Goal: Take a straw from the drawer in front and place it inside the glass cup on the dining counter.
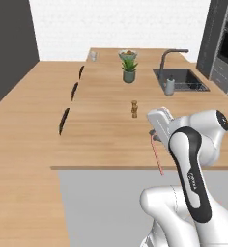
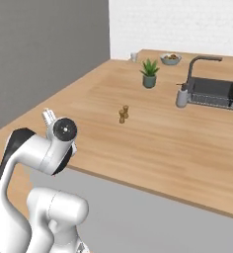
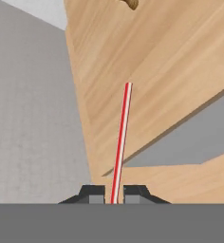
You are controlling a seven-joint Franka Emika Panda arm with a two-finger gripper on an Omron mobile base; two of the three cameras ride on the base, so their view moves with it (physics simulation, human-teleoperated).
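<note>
My gripper (image 3: 114, 194) is shut on the straw (image 3: 122, 137), a thin red-pink stick that runs straight out from between the fingertips. In the left base view the gripper (image 1: 153, 137) hangs over the near edge of the dining counter (image 1: 106, 135), and the straw (image 1: 156, 155) slants down past that edge. The glass cup (image 1: 92, 56), small and clear, stands at the counter's far side; it also shows in the right base view as the cup (image 2: 134, 57) near the back wall. The drawer is out of view.
On the counter stand two small brown mills, a potted plant (image 1: 129, 70), a bowl of fruit (image 1: 128, 54), and a soap bottle (image 1: 170, 86) beside the dark sink (image 1: 183, 78). Dark stool backs (image 1: 64, 120) line the counter's left side.
</note>
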